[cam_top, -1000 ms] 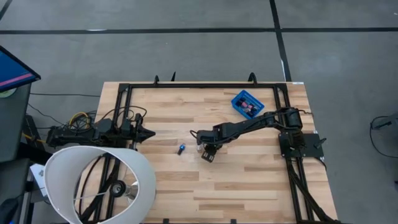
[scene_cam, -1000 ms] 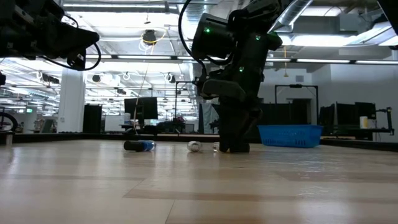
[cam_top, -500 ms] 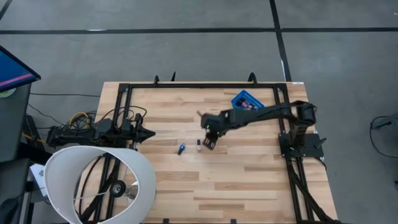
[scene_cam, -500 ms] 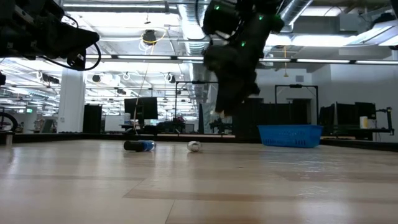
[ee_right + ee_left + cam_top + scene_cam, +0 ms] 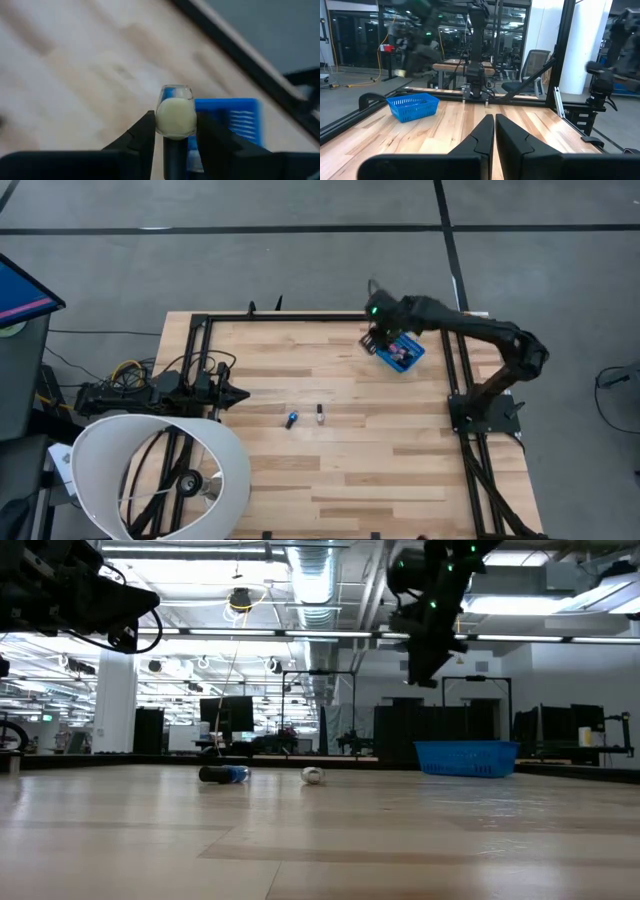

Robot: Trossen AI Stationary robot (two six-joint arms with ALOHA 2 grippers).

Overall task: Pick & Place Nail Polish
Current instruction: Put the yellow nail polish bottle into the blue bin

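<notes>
While the right gripper point(image 5: 175, 135) hovers by the blue bin point(image 5: 399, 348), its fingers pinch one pale nail polish bottle point(image 5: 175, 116). Two more bottles lie mid-table: one blue point(image 5: 291, 419), one pale point(image 5: 320, 412). Left gripper point(image 5: 494, 131) waits at the table's left edge, fingers pressed together.

The right gripper point(image 5: 175, 131) is pinching a tiny nail polish bottle point(image 5: 175, 116) with pale, creamy contents between its two dark fingers point(image 5: 138, 136). It's hanging over the wooden table point(image 5: 75, 75), with the blue bin point(image 5: 235, 120) sitting right behind the bottle.
</notes>
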